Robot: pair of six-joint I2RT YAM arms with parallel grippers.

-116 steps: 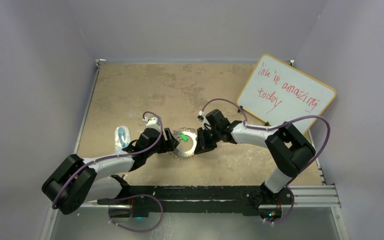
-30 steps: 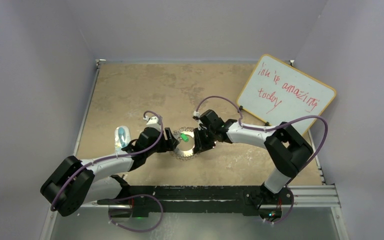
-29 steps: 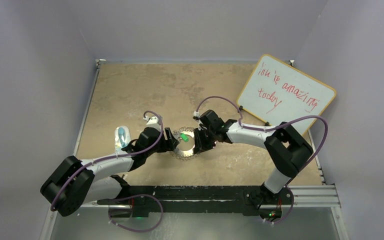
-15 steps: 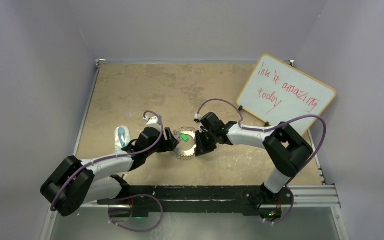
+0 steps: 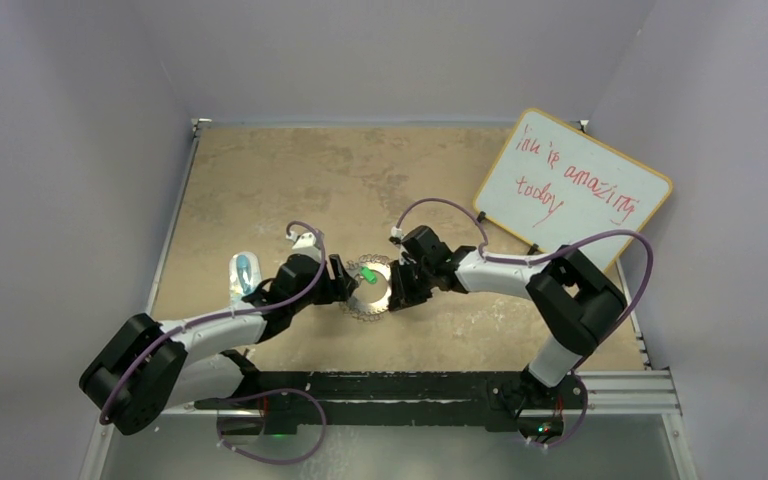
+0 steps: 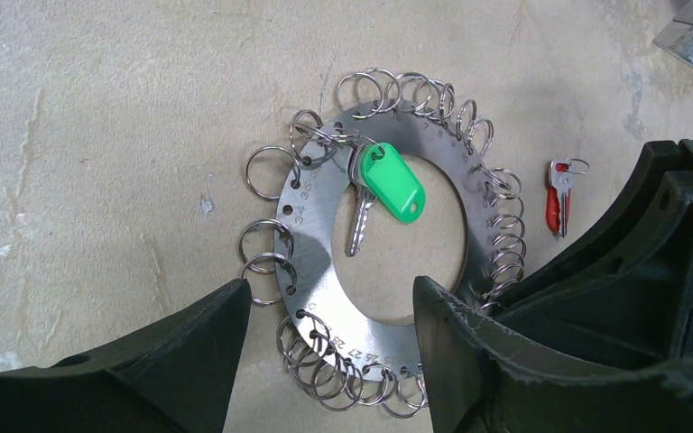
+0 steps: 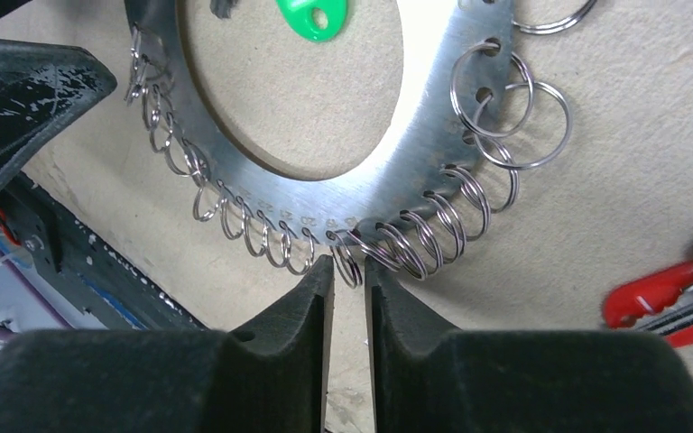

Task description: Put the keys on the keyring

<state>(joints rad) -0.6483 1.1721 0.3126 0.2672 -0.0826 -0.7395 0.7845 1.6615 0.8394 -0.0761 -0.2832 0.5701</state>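
Since earlier, right gripper was edged toward keyring & opened slightly; fingers nearly together about a rim loop, clamp not confirmable. green key was already hung on ring; red key left on worktop beside it. left gripper was held wide apart over ring.

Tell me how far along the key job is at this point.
Done: the green key looks hooked on a rim loop of the keyring. In hand: the right gripper has its fingers nearly closed at another rim loop, though a pinch is unclear; the left gripper stands open over the ring. Left: the red key lies loose on the table beside the ring.
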